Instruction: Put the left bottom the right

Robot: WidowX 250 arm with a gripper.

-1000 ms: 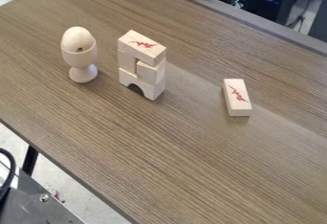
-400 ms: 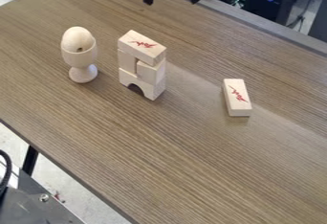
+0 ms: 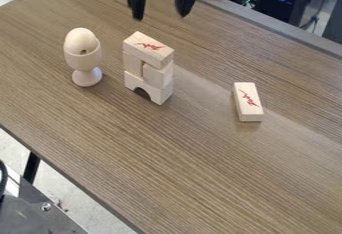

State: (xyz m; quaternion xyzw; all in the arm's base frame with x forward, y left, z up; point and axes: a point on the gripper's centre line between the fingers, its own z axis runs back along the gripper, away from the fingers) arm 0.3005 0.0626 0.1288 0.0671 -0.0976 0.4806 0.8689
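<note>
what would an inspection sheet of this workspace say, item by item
surface: brown wood-grain table
job's things: block stack upright, with an arched block at the bottom and a red-marked block on top; loose block lying flat to the right, apart from the stack
clutter: wooden egg sitting in a wooden cup, left of the stack; unclear whether the job needs it
tool: black tool above the table near the top of the view, open, holding nothing
cables: dark cable at the lower left edge; others behind the table
surroundings: dark equipment with blue lights beyond the far edge
</note>
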